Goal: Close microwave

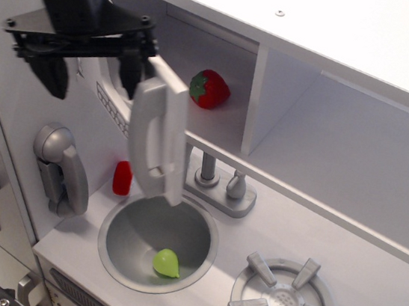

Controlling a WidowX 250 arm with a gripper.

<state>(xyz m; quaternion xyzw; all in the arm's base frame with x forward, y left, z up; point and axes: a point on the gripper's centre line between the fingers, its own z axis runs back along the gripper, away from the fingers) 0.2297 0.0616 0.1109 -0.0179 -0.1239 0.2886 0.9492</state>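
At the upper left of the toy kitchen, the microwave [202, 55] was only partly closed. Its white door [159, 128] stood out at an angle from the compartment, and the long grey handle [149, 134] on the door ran nearly up and down, leaning a little. The opening was not yet covered, because a red strawberry [210, 89] on the floor of the compartment was visible past the free edge of the door.

The gripper [91, 70] hung just to the left of the door, on its outer face, near the top of the handle. Its two dark fingers [130, 74] pointed downward and were spread apart, with nothing between them. The right finger was very near the outer face of the door, but I cannot tell if it touched. So the door lay to the right of the gripper, and a push toward the right and toward the back wall would probably swing it shut.

Below the door were the round sink [131, 223] with a small green fruit [167, 263] in it, the grey faucet [209, 175] behind the sink, and a small red thing [122, 178] at the left wall. A burner [284, 301] was further right.
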